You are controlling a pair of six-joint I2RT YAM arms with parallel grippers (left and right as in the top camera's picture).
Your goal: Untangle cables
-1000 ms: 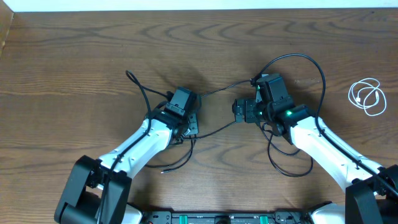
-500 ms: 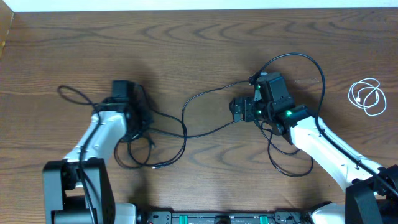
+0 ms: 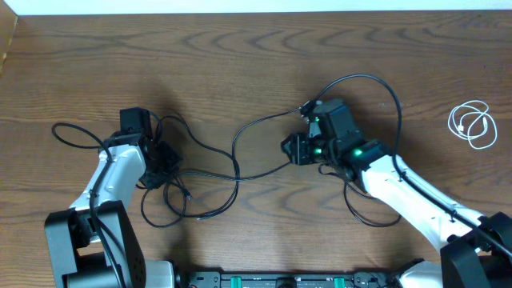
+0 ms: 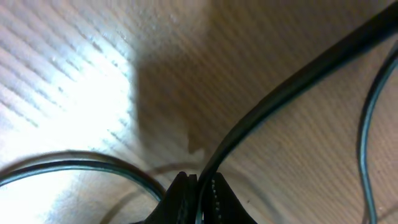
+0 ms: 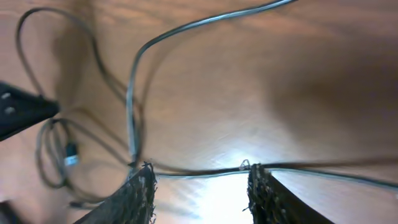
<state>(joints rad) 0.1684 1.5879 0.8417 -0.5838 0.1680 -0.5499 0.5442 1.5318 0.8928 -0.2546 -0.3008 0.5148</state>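
On the table (image 3: 256,64), the long cable (image 3: 235,149) runs from left pincer (image 4: 200,186) to right pincer (image 5: 200,171), the short cable (image 3: 470,124) well right.

The left wrist view blurs the black cable (image 4: 292,87), which runs off the top right edge.

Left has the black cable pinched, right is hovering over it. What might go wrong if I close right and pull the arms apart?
1. The black cable seems to cross over itself between the left gripper and the right gripper. Pulling apart may tighten that loop rather than free it.
2. The right gripper's jaws stand open above a thin strand lying flat on the table, so closing might miss it.
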